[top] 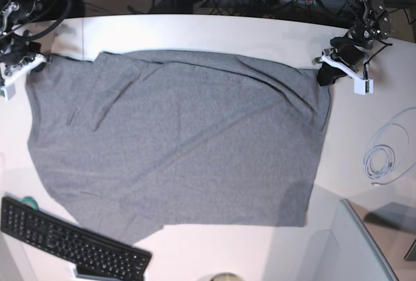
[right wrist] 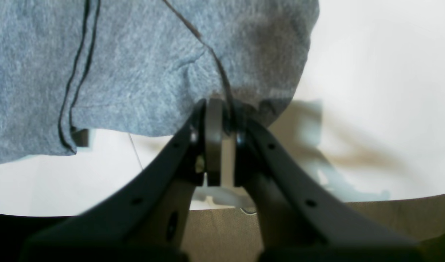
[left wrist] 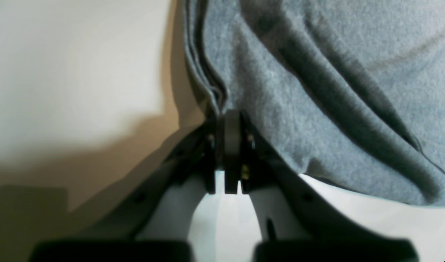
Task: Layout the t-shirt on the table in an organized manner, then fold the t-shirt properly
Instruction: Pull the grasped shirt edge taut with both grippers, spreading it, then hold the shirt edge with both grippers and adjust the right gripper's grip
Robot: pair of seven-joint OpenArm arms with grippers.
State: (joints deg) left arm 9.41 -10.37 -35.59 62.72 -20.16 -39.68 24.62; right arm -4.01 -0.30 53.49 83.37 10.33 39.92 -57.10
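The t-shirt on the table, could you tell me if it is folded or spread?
Spread: the t-shirt lies open across the table, wrinkled, no fold made.

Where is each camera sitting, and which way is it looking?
Left wrist: rides the left arm, looking along the left gripper pinching the t-shirt edge.
Right wrist: rides the right arm, looking along the right gripper pinching a t-shirt corner.
Base: overhead, looking down on the table, shirt, keyboard, both arms.
All three share the t-shirt and table.

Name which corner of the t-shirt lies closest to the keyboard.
The t-shirt's free near corner, beside the keyboard; both far corners are held by grippers.
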